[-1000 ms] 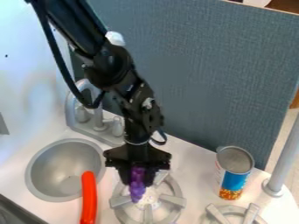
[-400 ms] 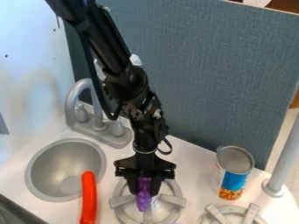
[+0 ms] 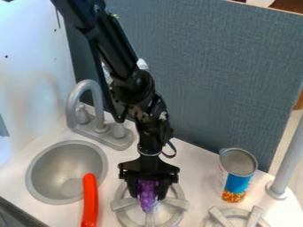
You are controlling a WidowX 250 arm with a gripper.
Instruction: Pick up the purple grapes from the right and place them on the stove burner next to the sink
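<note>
The black gripper (image 3: 148,191) hangs down over the left stove burner (image 3: 122,205), right of the sink. Its two fingers stand apart, with a bunch of purple grapes (image 3: 146,195) between them. The lower end of the grapes points down at the burner's middle; whether it rests on the metal I cannot tell. The upper part of the bunch is hidden by the gripper's body.
The grey sink (image 3: 36,170) lies left, with an orange-red handle-like object (image 3: 89,201) across its right edge. Behind it stands a grey faucet (image 3: 74,103). A can (image 3: 238,175) stands right, near a second burner (image 3: 237,214) and a grey post (image 3: 290,159).
The arm and grapes first shifted right and down, then only slightly right. Since the last earlier frame the fingers have parted a little, and more of the grapes' width shows between them.
</note>
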